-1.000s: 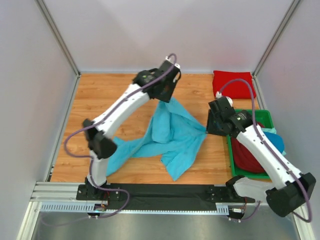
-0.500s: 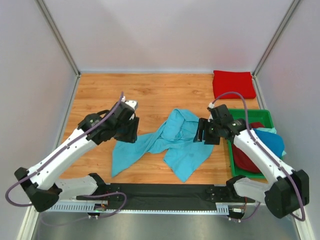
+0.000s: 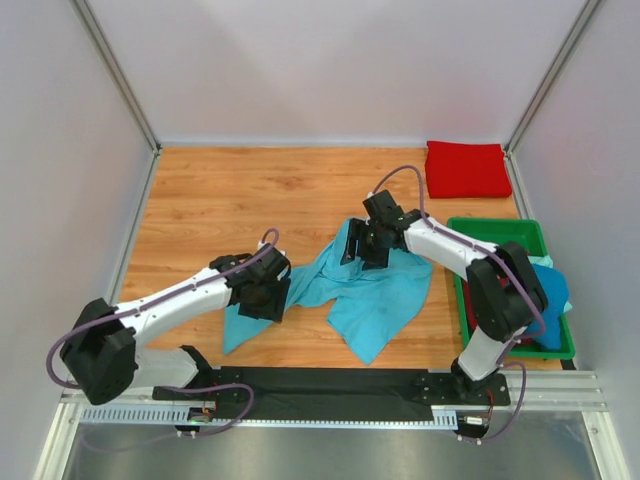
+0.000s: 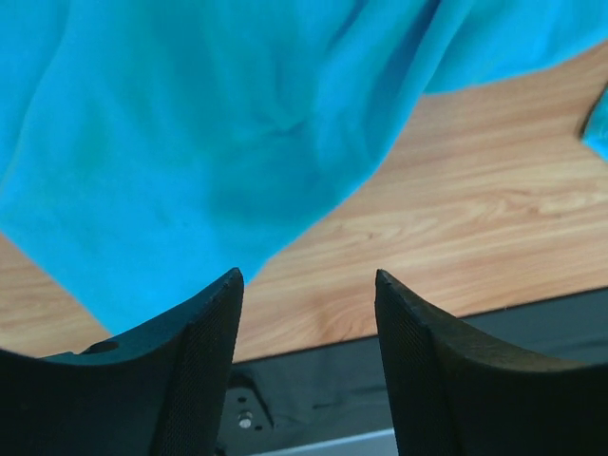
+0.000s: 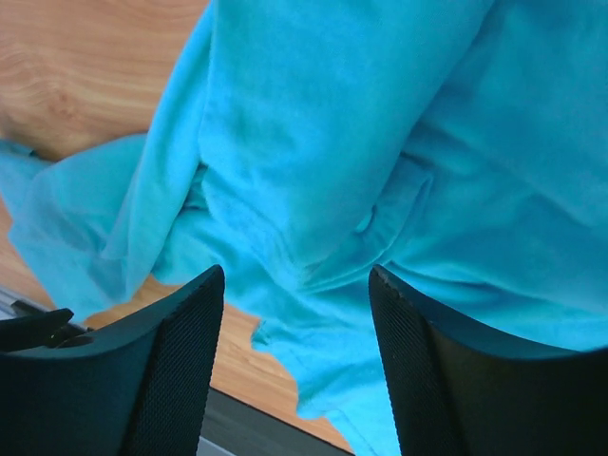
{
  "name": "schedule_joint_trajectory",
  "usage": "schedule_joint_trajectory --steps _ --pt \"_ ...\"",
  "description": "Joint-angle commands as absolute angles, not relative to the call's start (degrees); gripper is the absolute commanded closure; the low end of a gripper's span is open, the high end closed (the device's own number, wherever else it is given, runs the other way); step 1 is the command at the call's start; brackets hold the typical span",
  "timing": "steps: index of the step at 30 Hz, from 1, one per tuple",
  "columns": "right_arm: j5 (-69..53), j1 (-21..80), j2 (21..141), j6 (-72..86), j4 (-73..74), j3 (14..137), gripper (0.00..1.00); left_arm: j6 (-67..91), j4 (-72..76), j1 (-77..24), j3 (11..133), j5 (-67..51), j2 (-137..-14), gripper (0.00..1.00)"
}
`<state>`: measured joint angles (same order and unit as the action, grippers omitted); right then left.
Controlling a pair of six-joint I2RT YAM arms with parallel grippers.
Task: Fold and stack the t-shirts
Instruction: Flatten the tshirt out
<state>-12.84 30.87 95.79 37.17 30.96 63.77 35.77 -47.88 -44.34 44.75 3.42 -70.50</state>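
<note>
Left gripper, jaws parted and empty, above the near left end of the crumpled turquoise t-shirt lying mid-desk toward the near edge; right gripper, likewise released, over the shirt's far fold; folded red t-shirt in the far right corner.
</note>
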Motion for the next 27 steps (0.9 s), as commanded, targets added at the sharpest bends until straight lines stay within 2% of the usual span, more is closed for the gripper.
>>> schedule_joint_trajectory --steps 1,5,7,8,10,11,12,13,16,21,24,27 --pt "-9.1 30.8 100.0 36.2 30.5 68.5 0.37 35.8 -39.3 -44.5 43.4 4.9 -75.2 0.35" --pt "-9.8 30.8 103.4 36.5 31.7 71.4 0.46 33.8 -35.6 -44.5 44.1 4.0 -82.3 0.36" --pt "-9.7 31.1 104.1 36.8 30.9 71.1 0.52 33.1 -34.7 -44.5 44.4 4.9 -85.8 0.39" --pt "-9.6 31.1 104.5 36.8 30.7 71.0 0.56 32.5 -34.3 -44.5 44.6 5.4 -86.7 0.51" --pt "-9.6 31.1 105.8 36.7 30.6 71.2 0.74 32.3 -35.8 -44.5 45.8 7.8 -88.1 0.66" --pt "-9.4 31.1 106.0 36.6 30.9 71.2 0.8 32.3 -36.8 -44.6 46.4 8.6 -88.0 0.79" --pt "-9.2 31.1 106.0 36.4 31.1 71.0 0.97 32.3 -37.8 -44.5 47.3 9.9 -87.5 0.86" --pt "-9.0 31.1 105.4 35.9 31.5 71.0 1.0 32.4 -39.8 -44.5 47.6 11.0 -85.9 1.0" --pt "-8.1 31.2 102.1 33.8 37.0 71.5 1.0 33.5 -46.4 -44.5 50.0 13.5 -79.1 1.0" --pt "-8.7 31.4 83.3 33.3 46.8 67.9 1.0 32.4 -56.1 -44.6 56.7 14.1 -60.9 1.0" --pt "-9.3 31.2 78.1 33.7 50.3 69.9 1.0 30.2 -63.8 -44.4 65.5 16.2 -57.1 1.0" --pt "-9.1 29.4 80.4 33.8 47.3 75.7 1.0 25.7 -64.5 -42.2 73.5 17.3 -60.4 1.0"
